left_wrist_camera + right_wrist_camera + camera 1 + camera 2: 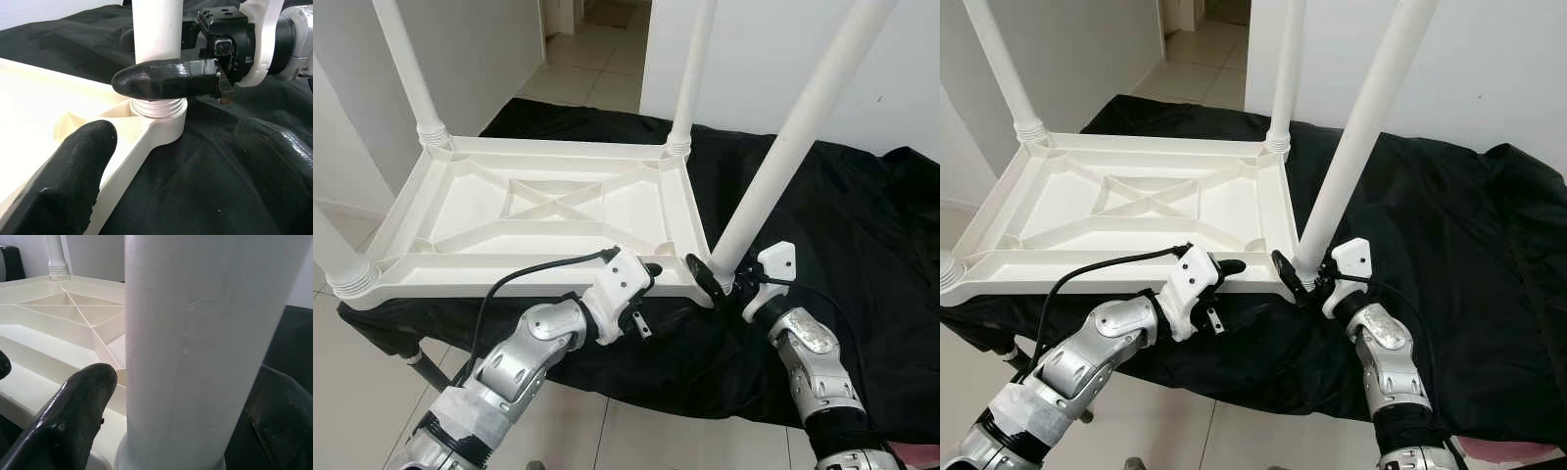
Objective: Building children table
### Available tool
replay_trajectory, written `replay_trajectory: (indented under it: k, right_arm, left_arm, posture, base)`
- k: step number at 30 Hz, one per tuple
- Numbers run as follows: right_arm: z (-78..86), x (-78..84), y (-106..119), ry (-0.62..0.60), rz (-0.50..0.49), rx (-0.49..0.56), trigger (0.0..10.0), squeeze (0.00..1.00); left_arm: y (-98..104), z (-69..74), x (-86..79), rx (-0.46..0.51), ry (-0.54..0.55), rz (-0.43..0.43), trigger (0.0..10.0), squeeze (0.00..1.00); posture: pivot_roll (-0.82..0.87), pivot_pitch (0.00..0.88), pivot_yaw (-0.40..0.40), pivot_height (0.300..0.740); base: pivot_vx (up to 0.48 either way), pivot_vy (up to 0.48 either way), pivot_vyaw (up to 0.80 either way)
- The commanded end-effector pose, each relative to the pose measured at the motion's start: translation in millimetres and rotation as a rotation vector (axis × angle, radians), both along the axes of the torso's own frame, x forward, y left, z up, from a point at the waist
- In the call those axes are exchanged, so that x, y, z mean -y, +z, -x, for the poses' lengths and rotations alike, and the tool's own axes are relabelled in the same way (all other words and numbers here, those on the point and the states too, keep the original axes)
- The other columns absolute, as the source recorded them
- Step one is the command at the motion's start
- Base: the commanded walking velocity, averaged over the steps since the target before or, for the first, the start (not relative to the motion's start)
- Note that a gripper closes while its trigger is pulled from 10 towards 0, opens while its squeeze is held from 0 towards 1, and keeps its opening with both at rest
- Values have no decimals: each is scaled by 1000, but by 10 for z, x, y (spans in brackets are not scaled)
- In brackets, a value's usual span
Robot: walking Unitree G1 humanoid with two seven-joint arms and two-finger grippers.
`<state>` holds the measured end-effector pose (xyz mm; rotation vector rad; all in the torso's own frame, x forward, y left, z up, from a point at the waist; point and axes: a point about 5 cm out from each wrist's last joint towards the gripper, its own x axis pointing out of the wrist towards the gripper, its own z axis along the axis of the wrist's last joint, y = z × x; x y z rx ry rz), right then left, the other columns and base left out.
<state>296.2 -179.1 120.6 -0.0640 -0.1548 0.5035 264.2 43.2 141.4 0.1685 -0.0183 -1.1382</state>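
A white plastic children's table point(548, 201) lies upside down on a black cloth point(847, 211). Its near right leg point(793, 147) rises at a slant from the corner socket point(161, 115). My right gripper point(720, 279) is shut on the base of this leg, one finger point(166, 78) across its front. In the right wrist view the leg point(195, 342) stands between both fingers point(73, 416). Just left of that corner, my left gripper point(651, 276) is open, its fingers point(73, 181) on either side of the table's front rim.
Three other legs stand in their sockets: far left point(406, 59), far right point(695, 69), near left point(333, 255). The cloth covers a low stand with a dark metal leg point(426, 367). Tiled floor point(578, 59) runs to a doorway behind; white walls on both sides.
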Motion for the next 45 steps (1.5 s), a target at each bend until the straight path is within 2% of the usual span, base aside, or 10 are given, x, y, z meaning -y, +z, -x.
replay_trajectory:
  k: [1,19,20,21,22,27,28,35,36,45]
  right_arm:
    - [-7,46,9,-5,3,1,10000,0]
    - [-83,38,-2,40,37,-15,10000,0]
    - [-89,33,-2,43,38,-16,10000,0]
    - [-89,33,-2,43,38,-16,10000,0]
    - [-92,28,-2,45,37,-16,10000,0]
    - [-92,20,-5,49,37,-17,10000,0]
    - [-92,14,-12,53,38,-18,10000,0]
    - [-83,10,-24,63,32,-21,10000,0]
    - [-80,7,-26,72,24,-24,0,0]
    - [-43,9,-34,67,-1,-29,0,0]
  left_arm:
    - [-16,31,12,0,-88,-26,10000,0]
    - [-14,39,11,-3,-98,-28,10000,0]
    - [-9,46,8,-21,-107,-17,10000,878]
    - [-9,46,8,-21,-107,-17,10000,878]
    - [-7,52,6,-30,-113,-12,10000,1000]
    - [-5,59,3,-27,-112,-13,10000,1000]
    - [-8,55,2,-14,-104,-23,10000,0]
    - [-11,51,3,5,-94,-34,10000,0]
    - [-13,53,4,4,-95,-35,10000,0]
    - [-11,58,14,-1,-97,-31,10000,0]
  posture:
    - [-44,0,-27,740]
    - [-40,0,-26,740]
    - [-38,0,-27,740]
    - [-38,0,-27,740]
    - [-36,0,-27,740]
    - [-35,0,-27,740]
    - [-35,0,-27,740]
    - [-36,0,-27,740]
    - [-39,0,-26,740]
    - [-45,0,-30,740]
  base:
    - [0,0,0]
    - [0,0,0]
    - [0,0,0]
    - [0,0,0]
    - [0,0,0]
    - [0,0,0]
    - [0,0,0]
    - [0,0,0]
    - [0,0,0]
    - [0,0,0]
